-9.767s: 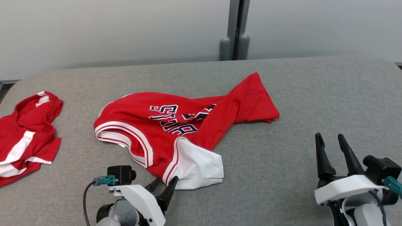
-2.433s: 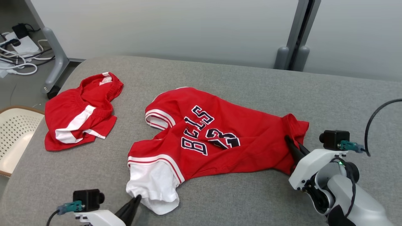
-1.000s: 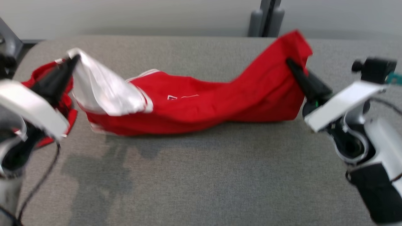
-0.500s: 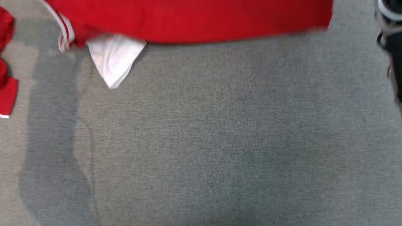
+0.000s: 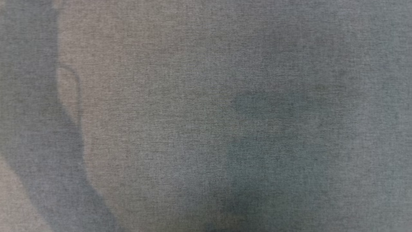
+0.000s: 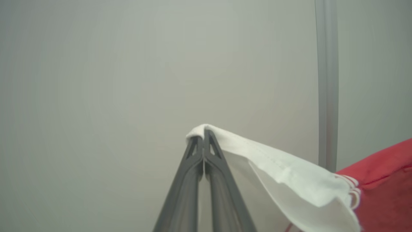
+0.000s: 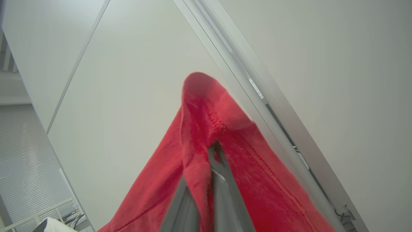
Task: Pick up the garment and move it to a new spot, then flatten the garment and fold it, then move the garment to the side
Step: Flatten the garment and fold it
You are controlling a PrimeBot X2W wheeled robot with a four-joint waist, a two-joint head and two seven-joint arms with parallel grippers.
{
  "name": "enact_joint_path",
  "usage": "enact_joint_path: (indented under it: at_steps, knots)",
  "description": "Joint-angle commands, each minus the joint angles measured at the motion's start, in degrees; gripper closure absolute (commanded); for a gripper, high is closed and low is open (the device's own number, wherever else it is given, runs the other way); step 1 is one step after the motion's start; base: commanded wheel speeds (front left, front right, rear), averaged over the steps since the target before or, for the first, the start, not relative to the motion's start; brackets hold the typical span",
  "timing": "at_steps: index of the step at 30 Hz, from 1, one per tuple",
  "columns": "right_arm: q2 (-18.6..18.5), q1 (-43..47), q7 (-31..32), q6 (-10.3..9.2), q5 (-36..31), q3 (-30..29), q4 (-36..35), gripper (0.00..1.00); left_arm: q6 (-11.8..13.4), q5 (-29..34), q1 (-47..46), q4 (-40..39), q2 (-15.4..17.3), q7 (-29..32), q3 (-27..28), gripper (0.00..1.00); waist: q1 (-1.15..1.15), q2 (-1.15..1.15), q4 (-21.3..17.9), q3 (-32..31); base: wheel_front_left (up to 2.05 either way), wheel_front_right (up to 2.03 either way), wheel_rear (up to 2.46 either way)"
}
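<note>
The garment is a red jersey with white sleeves. In the left wrist view my left gripper (image 6: 203, 138) is shut on the white sleeve (image 6: 283, 174), which drapes down to the right toward the red body (image 6: 386, 180). In the right wrist view my right gripper (image 7: 215, 151) is shut on a red corner of the jersey (image 7: 206, 106), and the cloth wraps over its fingers and hangs down both sides. Both grippers point up at the pale wall, so the jersey is held in the air. The head view looks down at bare grey tabletop (image 5: 206, 96) crossed by arm shadows.
A pale wall with a grey vertical post (image 6: 326, 80) stands behind the left gripper. A slanted metal frame (image 7: 257, 90) and window blinds (image 7: 25, 167) show behind the right gripper.
Both grippers lifted the jersey off the table and higher; it has left the head view, which tilted down to bare tabletop. The other red garment at the left is out of frame.
</note>
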Motion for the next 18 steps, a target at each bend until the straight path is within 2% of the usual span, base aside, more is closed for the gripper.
enact_joint_path:
  at_steps: [1,5,12,18]
  knots:
    - [-0.2,-0.8,-0.5,0.14,0.0,-0.3,0.3,1.0,-0.1,-0.6,-0.9,0.7,-0.3,-0.6,-0.1,1.0,0.0,0.0,0.2,0.0,0.0,0.0,0.0]
    - [0.0,-2.5,-2.0,0.14,1.1,-0.9,1.2,1.0,-0.1,-4.0,-3.4,3.5,-2.3,-2.2,-2.4,1.0,0.0,0.0,1.0,-0.4,0.0,0.0,0.0]
    - [0.3,1.5,-0.5,0.14,2.4,5.1,4.1,1.0,-0.1,-8.6,0.3,4.9,-1.3,0.2,-11.0,1.0,0.0,0.0,1.4,-1.3,0.0,0.0,0.0]
    - [-1.7,9.9,2.7,0.14,3.8,12.2,4.8,1.0,0.0,-12.6,6.0,1.3,3.4,5.9,-21.3,1.0,0.0,0.0,1.1,-3.9,0.0,0.0,0.0]
